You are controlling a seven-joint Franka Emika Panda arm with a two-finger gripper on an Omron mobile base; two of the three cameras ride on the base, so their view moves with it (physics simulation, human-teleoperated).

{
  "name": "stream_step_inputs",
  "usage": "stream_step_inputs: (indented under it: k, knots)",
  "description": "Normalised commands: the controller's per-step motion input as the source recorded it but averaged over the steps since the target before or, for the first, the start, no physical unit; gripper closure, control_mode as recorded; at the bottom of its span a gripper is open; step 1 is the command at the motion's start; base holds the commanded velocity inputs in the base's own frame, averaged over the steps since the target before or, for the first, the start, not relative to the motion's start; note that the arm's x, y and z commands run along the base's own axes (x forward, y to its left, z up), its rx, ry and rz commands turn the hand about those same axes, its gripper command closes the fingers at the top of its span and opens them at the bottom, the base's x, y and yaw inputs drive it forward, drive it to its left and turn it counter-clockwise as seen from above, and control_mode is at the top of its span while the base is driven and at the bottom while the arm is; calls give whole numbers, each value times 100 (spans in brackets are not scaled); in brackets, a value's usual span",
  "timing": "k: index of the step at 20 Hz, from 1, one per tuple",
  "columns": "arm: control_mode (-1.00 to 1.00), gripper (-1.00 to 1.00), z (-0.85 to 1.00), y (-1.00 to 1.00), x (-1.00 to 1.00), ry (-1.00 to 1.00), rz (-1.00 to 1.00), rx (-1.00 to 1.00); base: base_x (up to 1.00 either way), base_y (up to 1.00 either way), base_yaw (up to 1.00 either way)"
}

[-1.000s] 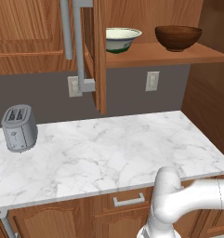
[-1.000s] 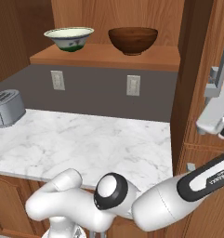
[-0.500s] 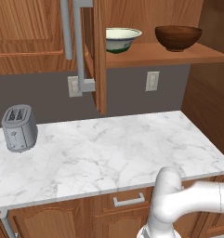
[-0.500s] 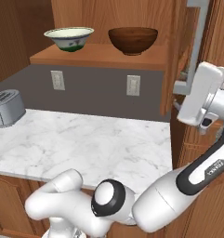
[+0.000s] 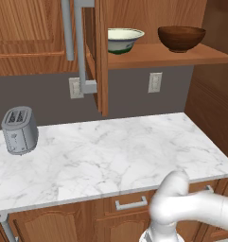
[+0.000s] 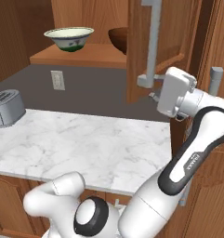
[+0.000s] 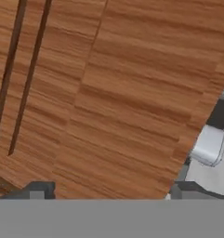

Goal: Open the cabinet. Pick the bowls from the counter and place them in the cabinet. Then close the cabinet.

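Behind door (image 6: 153, 46), brown bowl (image 6: 118, 38) (half-hidden)

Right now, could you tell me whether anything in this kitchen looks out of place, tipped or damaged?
Nothing stands out. Both bowls, the cream one and the brown one, sit upright on the cabinet shelf. The toaster stands upright on the counter, with no spills.

The right cabinet door (image 6: 150, 42) hides most of the brown bowl (image 6: 117, 38).
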Motion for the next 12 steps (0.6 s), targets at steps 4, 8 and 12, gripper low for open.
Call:
stream_step_inputs:
  k: [4,8,12]
  knots:
    - [-100,-100,43,100,90,-43,-39,-5,0,0,0]
    - [-100,-100,94,100,91,-21,-30,-10,0,0,0]
    - [-100,-100,100,87,83,-6,-27,-2,0,0,0]
